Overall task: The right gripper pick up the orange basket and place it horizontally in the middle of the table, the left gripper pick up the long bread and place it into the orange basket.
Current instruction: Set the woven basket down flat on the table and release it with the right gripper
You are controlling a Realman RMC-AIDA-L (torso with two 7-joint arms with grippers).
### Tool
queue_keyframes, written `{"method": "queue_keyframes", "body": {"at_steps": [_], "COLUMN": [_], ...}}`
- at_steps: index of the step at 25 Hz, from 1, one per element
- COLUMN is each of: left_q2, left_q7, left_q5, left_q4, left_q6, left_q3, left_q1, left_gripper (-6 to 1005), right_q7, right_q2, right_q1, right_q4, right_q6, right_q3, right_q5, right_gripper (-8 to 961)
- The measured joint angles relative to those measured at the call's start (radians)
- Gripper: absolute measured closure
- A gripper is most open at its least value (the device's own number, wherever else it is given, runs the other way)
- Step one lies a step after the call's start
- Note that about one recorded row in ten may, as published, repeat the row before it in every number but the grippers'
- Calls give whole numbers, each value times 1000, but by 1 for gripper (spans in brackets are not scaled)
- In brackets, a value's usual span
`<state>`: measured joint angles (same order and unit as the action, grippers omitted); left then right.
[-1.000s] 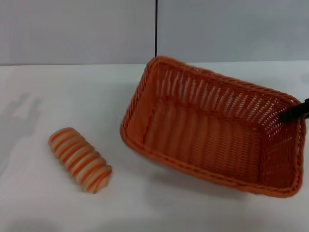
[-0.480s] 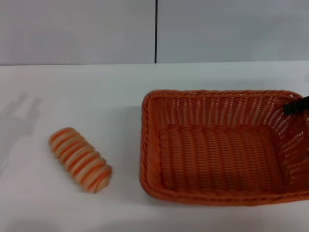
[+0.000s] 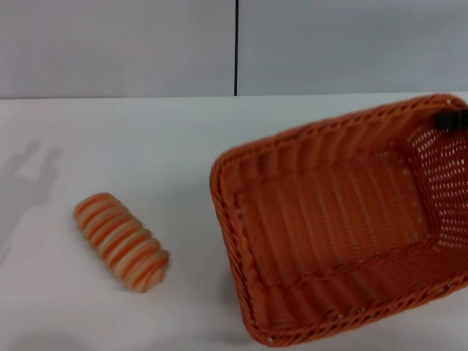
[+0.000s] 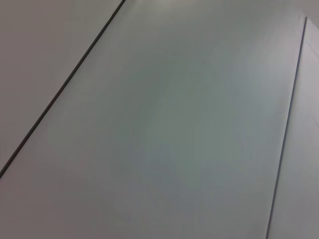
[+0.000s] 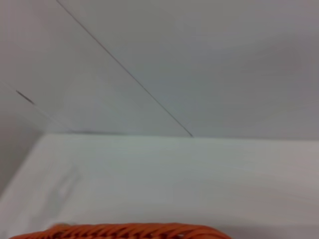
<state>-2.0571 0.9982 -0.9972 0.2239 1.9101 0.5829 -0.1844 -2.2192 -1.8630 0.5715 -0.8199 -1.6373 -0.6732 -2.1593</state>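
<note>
The orange basket (image 3: pixel 329 227) is empty and hangs tilted over the right half of the white table (image 3: pixel 146 146), its long side slanting up toward the back right. Only the black tip of my right gripper (image 3: pixel 452 121) shows, clamped on the basket's far right rim. In the right wrist view a strip of that braided rim (image 5: pixel 124 231) shows against the tabletop. The long bread (image 3: pixel 121 251), striped orange and cream, lies on the table at the front left, well apart from the basket. My left gripper is out of view; the left wrist view shows only grey wall.
A grey wall with a dark vertical seam (image 3: pixel 236 47) stands behind the table. A faint arm shadow (image 3: pixel 33 172) falls on the tabletop at the far left. Bare table lies between the bread and the basket.
The basket has kept swinging in my right gripper: slanted one way a second ago, level half a second ago, now turned with its right end toward the back. The bread has not moved.
</note>
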Motion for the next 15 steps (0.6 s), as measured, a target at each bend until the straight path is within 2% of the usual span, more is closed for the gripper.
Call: {"method": "queue_keyframes", "body": {"at_steps": [8,15], "left_q2": [0,1], "left_q7": [-4,-3], "left_q5": [0,0], "left_q4": [0,0], "left_q6": [-5,-9], "left_q3": [-2,-2], "left_q1": [3,3], "left_gripper": [567,567], "right_q7": [35,44], "right_q2": [4,14], "right_q1": [-19,-48], "right_q4": [7,2], "right_q6": [-94,-215], "right_q3": [108,206], "right_q5": [121,321], "right_gripper": [741,741]}}
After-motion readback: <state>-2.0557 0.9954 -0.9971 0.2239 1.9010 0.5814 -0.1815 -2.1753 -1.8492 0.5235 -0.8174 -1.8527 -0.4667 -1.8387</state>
